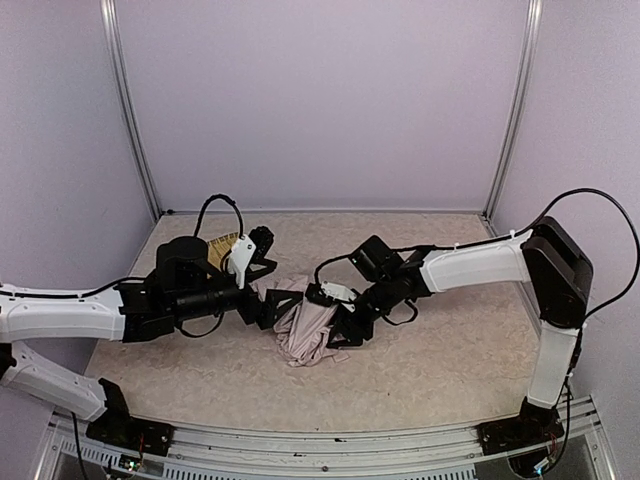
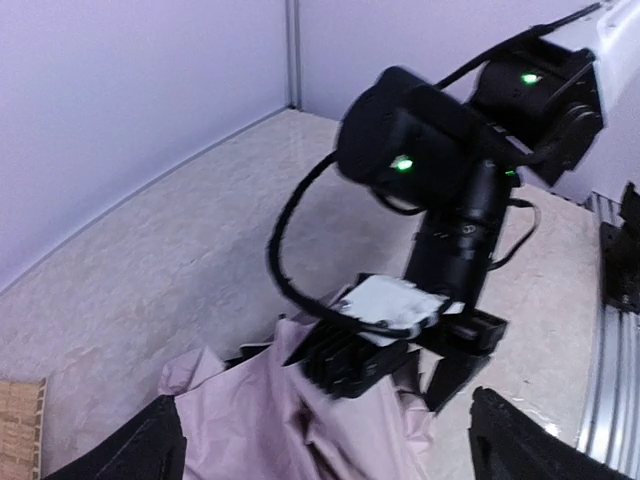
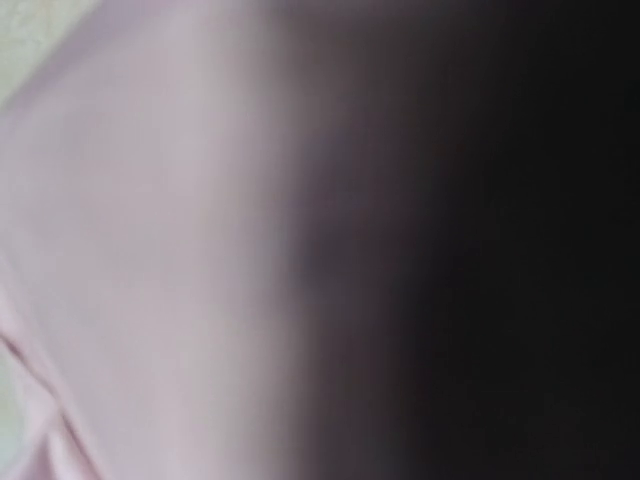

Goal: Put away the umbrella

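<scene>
The umbrella (image 1: 305, 328) lies as a crumpled heap of pale pink fabric at the middle of the table, with no shaft or handle showing. My left gripper (image 1: 266, 306) is at its left edge. In the left wrist view its fingers (image 2: 140, 450) stand wide apart, with the pink fabric (image 2: 300, 420) between them. My right gripper (image 1: 345, 322) presses into the fabric from the right and also shows in the left wrist view (image 2: 405, 362). The right wrist view is filled with blurred pink fabric (image 3: 130, 240) and a dark area, so its jaws are hidden.
A woven bamboo tray (image 1: 222, 244) lies at the back left, mostly hidden behind my left arm; its corner shows in the left wrist view (image 2: 20, 430). Lilac walls close the back and both sides. A metal rail (image 1: 330, 455) runs along the near edge.
</scene>
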Controlling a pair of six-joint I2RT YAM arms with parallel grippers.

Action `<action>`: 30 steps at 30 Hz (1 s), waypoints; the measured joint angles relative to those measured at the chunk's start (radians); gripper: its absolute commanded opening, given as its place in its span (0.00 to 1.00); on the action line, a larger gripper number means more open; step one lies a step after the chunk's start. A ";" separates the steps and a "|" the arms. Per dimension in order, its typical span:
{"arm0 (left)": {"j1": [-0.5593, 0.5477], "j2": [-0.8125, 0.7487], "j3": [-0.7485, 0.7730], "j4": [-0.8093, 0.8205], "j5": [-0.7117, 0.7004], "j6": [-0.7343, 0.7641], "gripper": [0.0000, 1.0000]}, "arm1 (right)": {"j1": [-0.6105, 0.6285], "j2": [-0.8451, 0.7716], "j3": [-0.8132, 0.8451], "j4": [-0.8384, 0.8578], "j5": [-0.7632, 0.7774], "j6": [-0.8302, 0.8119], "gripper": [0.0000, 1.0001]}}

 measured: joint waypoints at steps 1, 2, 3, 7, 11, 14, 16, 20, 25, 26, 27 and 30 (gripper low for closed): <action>0.014 0.011 0.000 0.002 -0.023 -0.013 0.99 | 0.000 0.000 0.003 -0.010 -0.007 0.008 0.54; 0.035 0.038 0.000 0.005 -0.035 -0.028 0.98 | -0.001 0.000 0.004 -0.015 -0.013 0.013 0.54; 0.056 0.076 0.001 0.006 -0.039 -0.042 0.97 | -0.001 0.000 0.005 -0.018 -0.018 0.017 0.54; 0.087 0.275 0.034 -0.023 -0.052 -0.097 0.84 | -0.005 0.000 0.008 -0.026 -0.048 0.040 0.54; 0.100 0.393 0.071 -0.039 0.007 -0.133 0.82 | -0.006 -0.007 -0.002 -0.020 -0.070 0.065 0.55; 0.114 0.410 0.091 -0.026 0.084 -0.153 0.81 | -0.006 -0.019 -0.014 -0.014 -0.074 0.083 0.54; 0.117 0.417 0.100 -0.010 0.108 -0.159 0.73 | -0.006 -0.019 -0.015 -0.008 -0.075 0.091 0.55; 0.134 0.497 0.150 0.010 0.132 -0.164 0.62 | -0.006 -0.035 -0.023 0.004 -0.092 0.092 0.59; 0.231 0.719 0.254 0.023 0.232 -0.195 0.59 | -0.006 -0.187 -0.083 0.012 -0.104 0.056 0.71; 0.246 0.743 0.262 0.044 0.258 -0.195 0.59 | -0.008 -0.235 -0.093 0.012 -0.105 0.046 0.76; 0.251 0.753 0.275 0.046 0.270 -0.199 0.59 | -0.014 -0.275 -0.098 0.013 -0.106 0.037 0.81; 0.249 0.770 0.294 0.052 0.294 -0.199 0.59 | -0.032 -0.351 -0.105 0.034 -0.111 0.026 0.89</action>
